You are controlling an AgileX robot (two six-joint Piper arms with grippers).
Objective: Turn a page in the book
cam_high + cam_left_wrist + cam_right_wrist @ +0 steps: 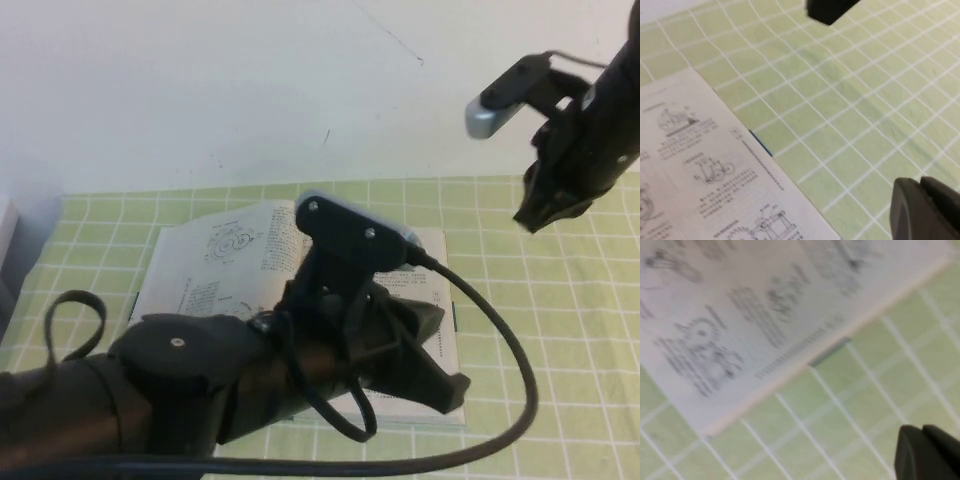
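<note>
Left gripper (440, 370), jaw state indiscernible, hung over the book (215, 265); right gripper (545, 210), closed empty, was raised. Next move: catching the page (700, 180) edge.

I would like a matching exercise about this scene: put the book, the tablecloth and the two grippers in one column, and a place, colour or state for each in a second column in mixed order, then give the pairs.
Column one:
1. book
2. tablecloth
3. left gripper
4. right gripper

Column two:
A. raised above the far right part of the table, shut and holding nothing
B. lying open, white pages with machine drawings
C. well above the book's right-hand page
D. light green with a white grid

Pairs: 1-B, 2-D, 3-C, 4-A
</note>
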